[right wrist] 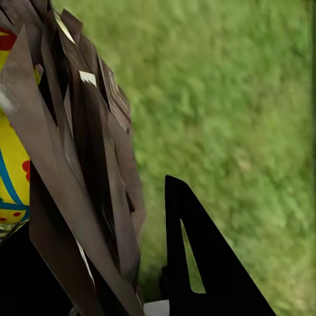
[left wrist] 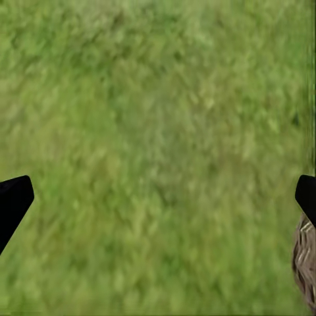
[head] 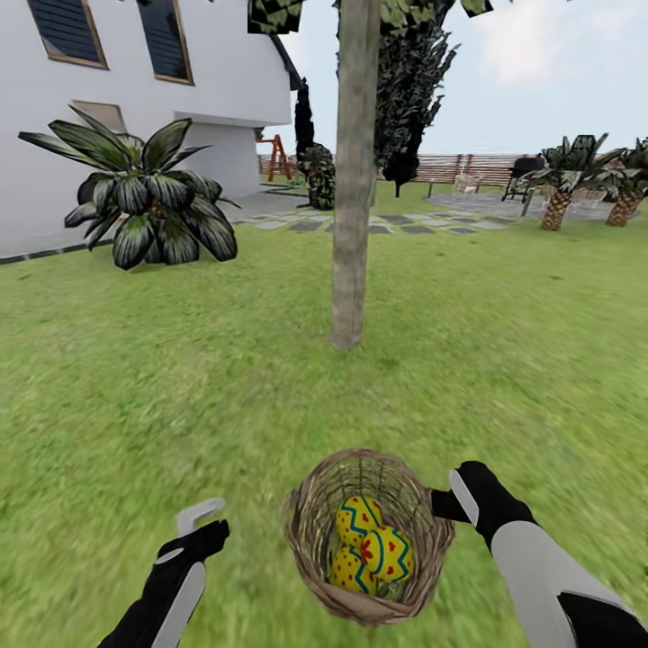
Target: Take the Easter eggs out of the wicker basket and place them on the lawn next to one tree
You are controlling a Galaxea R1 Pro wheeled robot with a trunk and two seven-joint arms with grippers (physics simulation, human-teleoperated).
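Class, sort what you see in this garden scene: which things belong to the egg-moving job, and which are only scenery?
Part of the job:
three Easter eggs, all in the wicker basket
bare-trunked tree
lawn
right gripper at the basket's rim
left gripper over grass

Only scenery:
broad-leaved bush
white house
short palms
stepping stones
wooden fence

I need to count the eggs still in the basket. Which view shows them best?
The head view: all three Easter eggs lie visible inside the wicker basket. The right wrist view catches just a yellow sliver of one egg behind the wicker. The left wrist view shows the basket's edge on grass.
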